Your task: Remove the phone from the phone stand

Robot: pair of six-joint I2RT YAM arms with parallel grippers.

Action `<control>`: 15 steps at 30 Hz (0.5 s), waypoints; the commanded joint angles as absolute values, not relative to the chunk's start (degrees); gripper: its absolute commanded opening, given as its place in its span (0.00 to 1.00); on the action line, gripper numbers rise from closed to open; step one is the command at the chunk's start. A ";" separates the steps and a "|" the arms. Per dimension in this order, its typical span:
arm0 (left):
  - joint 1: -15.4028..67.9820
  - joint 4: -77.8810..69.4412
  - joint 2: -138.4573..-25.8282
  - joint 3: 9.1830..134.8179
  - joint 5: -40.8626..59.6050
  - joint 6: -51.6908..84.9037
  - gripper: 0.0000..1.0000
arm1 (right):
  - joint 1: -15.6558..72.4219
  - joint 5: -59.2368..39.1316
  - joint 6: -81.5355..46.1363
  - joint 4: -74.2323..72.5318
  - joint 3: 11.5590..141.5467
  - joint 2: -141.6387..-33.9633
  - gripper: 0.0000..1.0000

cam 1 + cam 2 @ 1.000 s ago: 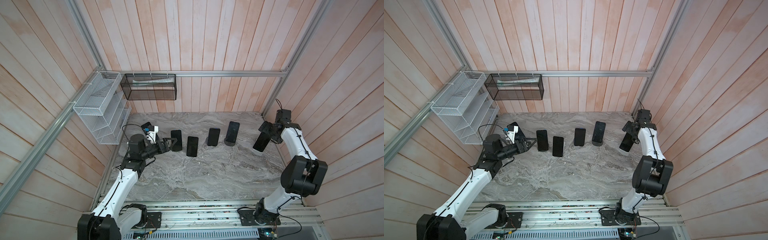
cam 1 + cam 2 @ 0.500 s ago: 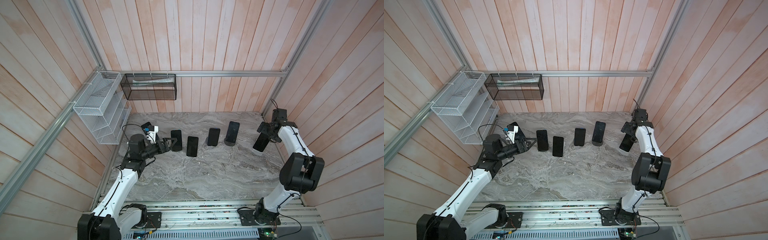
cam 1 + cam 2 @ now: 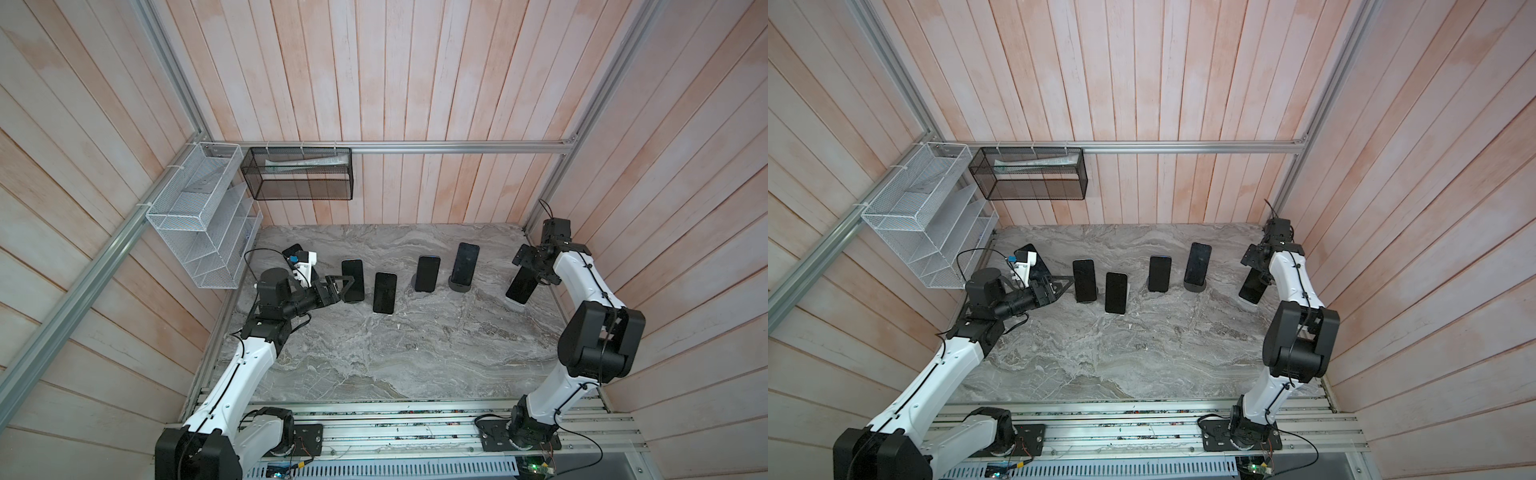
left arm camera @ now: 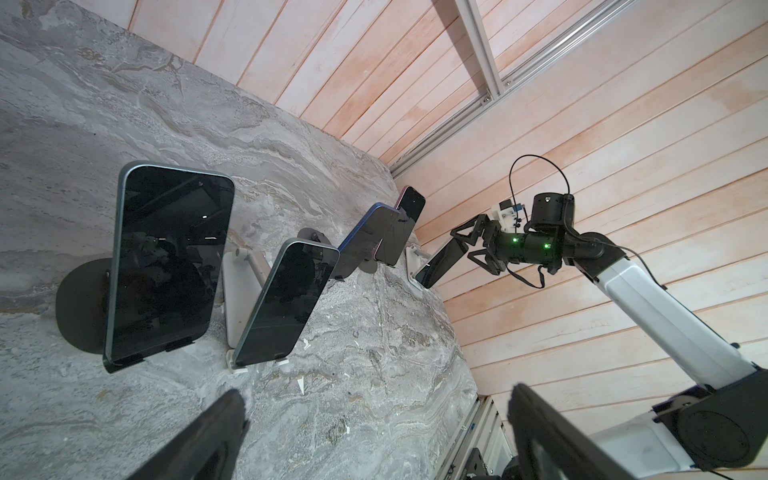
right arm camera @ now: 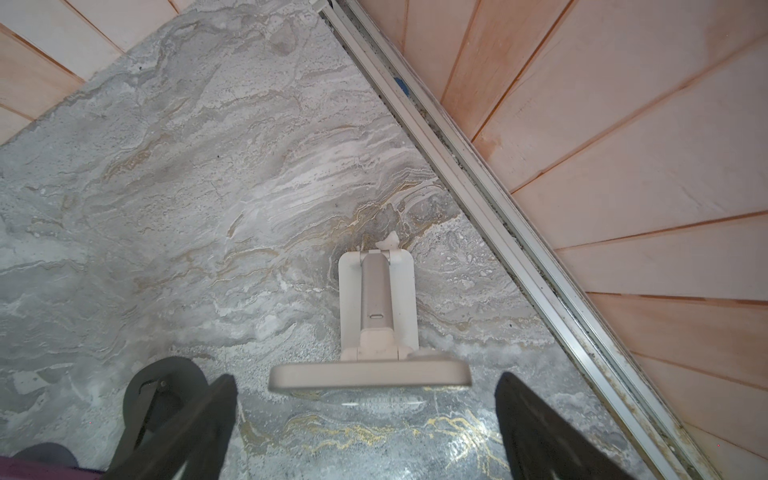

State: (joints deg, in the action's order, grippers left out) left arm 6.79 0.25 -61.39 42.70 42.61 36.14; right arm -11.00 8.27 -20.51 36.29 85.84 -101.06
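Note:
A dark phone (image 3: pixel 521 284) leans on a white phone stand (image 5: pixel 377 303) at the right end of the row, also seen as the phone (image 3: pixel 1252 287). My right gripper (image 3: pixel 530 266) hangs open over its top edge. In the right wrist view the phone's top edge (image 5: pixel 370 374) lies between the two black fingers (image 5: pixel 187 415), with a gap on each side. My left gripper (image 3: pixel 340 286) is open and empty beside the leftmost upright phone (image 3: pixel 353 280). The left wrist view shows the right gripper (image 4: pixel 469 245) around the top of that phone (image 4: pixel 440 264).
Several other phones stand on stands in a row across the marble table (image 3: pixel 395 353), among them one on a black round base (image 3: pixel 464 266). Another phone (image 3: pixel 292 251) lies behind my left wrist. A white mesh rack (image 3: pixel 199 224) and a black mesh basket (image 3: pixel 299 174) hang on the walls. The right wall's rail (image 5: pixel 498 208) runs close to the stand.
My right arm has shifted slightly back and to the left above the rightmost phone. The phone and the left arm have not moved. Both grippers stay open.

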 commanded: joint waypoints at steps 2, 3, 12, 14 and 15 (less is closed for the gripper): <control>6.95 -0.35 -61.34 43.86 42.54 35.07 1.00 | -10.63 8.59 -19.95 34.50 84.95 -102.60 0.95; 6.94 -0.35 -61.36 43.82 42.54 35.07 1.00 | -10.60 8.54 -19.85 34.68 84.98 -102.93 0.95; 6.95 -0.44 -61.81 43.83 42.63 35.07 1.00 | -10.62 8.96 -18.89 33.67 83.81 -104.10 0.92; 7.02 -0.48 -61.96 43.92 42.63 35.07 1.00 | -10.61 9.27 -18.82 33.33 83.49 -104.18 0.90; 7.02 -0.53 -61.96 43.77 42.63 35.13 1.00 | -10.63 9.34 -18.77 33.02 83.25 -104.07 0.88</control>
